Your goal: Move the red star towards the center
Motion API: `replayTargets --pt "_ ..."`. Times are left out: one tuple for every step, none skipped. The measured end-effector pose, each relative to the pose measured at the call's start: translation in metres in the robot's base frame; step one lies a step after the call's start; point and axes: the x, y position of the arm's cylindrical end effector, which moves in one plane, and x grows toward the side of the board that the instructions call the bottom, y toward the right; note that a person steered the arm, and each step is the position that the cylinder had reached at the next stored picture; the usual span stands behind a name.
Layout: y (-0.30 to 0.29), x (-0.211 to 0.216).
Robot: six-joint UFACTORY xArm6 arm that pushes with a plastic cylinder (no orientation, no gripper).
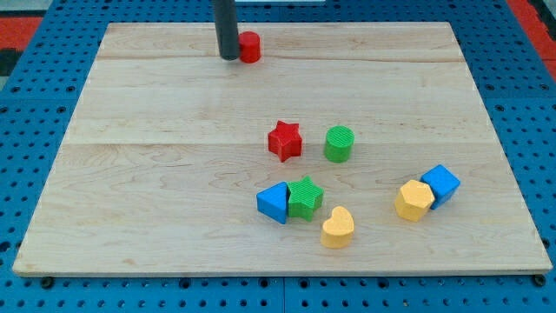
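The red star (284, 141) lies near the middle of the wooden board (156, 174), just left of a green cylinder (339, 143). My tip (229, 57) rests near the view's top, touching the left side of a small red round block (250, 47). The tip is far up and to the left of the red star, well apart from it.
A blue triangle-like block (274, 203) touches a green star (305, 197) below the red star. A yellow heart (337, 228) lies just below them. At the right, a yellow hexagon (414, 200) touches a blue cube (441, 184). Blue pegboard surrounds the board.
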Motion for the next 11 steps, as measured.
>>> replayTargets --pt "0.025 -0.024" --pt "0.025 -0.019" --pt "0.028 0.000" --pt "0.045 0.039" --pt "0.065 0.072" --pt "0.072 0.116" --pt "0.104 0.126" --pt "0.107 0.169" --pt "0.108 0.203" --pt "0.071 0.227" --pt "0.020 0.219"
